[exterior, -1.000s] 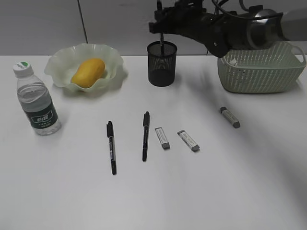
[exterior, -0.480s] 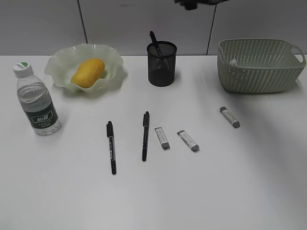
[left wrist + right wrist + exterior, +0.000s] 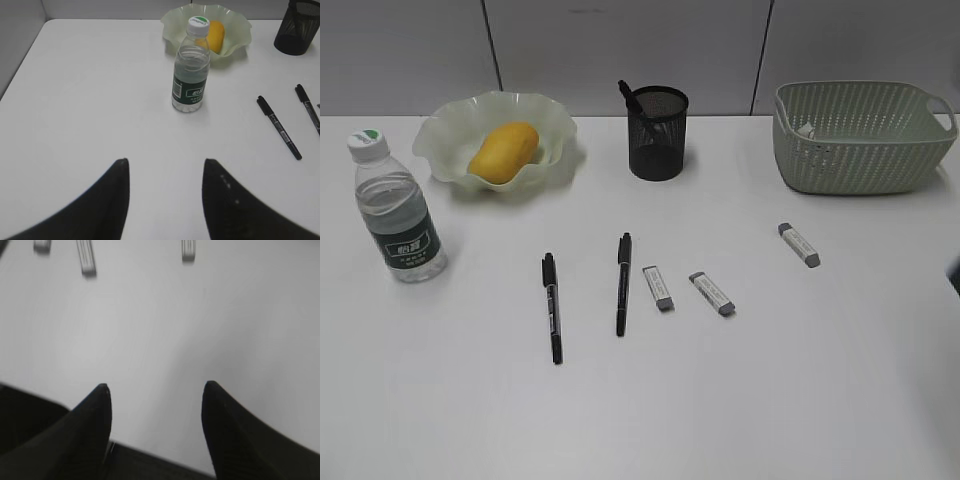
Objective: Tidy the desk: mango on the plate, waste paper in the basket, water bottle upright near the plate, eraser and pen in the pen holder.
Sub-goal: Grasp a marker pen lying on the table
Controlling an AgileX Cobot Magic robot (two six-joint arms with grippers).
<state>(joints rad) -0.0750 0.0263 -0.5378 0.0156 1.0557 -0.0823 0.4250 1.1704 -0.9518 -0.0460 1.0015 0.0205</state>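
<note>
The mango (image 3: pixel 502 152) lies in the plate (image 3: pixel 448 122), and the water bottle (image 3: pixel 398 210) stands upright on the desk (image 3: pixel 770 400) to its left. One pen (image 3: pixel 630 98) leans in the pen holder (image 3: pixel 658 135). Two more pens (image 3: pixel 552 307) (image 3: pixel 622 283) and three erasers (image 3: pixel 658 287) (image 3: pixel 712 293) (image 3: pixel 799 244) lie mid-desk. The waste paper (image 3: pixel 806 130) sits in the basket (image 3: pixel 860 140). My left gripper (image 3: pixel 165 160) hangs open over bare desk, short of the water bottle (image 3: pixel 191 70). My right gripper (image 3: pixel 156 384) is open and empty near the desk's front edge, well short of the erasers (image 3: pixel 86 257).
A grey wall runs behind the desk. In the exterior view only a dark sliver of the right arm (image 3: pixel 955 278) shows at the right edge. The desk's dark front edge (image 3: pixel 150 460) crosses the bottom of the right wrist view.
The right arm has left the space above the pen holder and drawn back out of the exterior view. The pen it held now leans in the holder. The left arm shows no movement.
</note>
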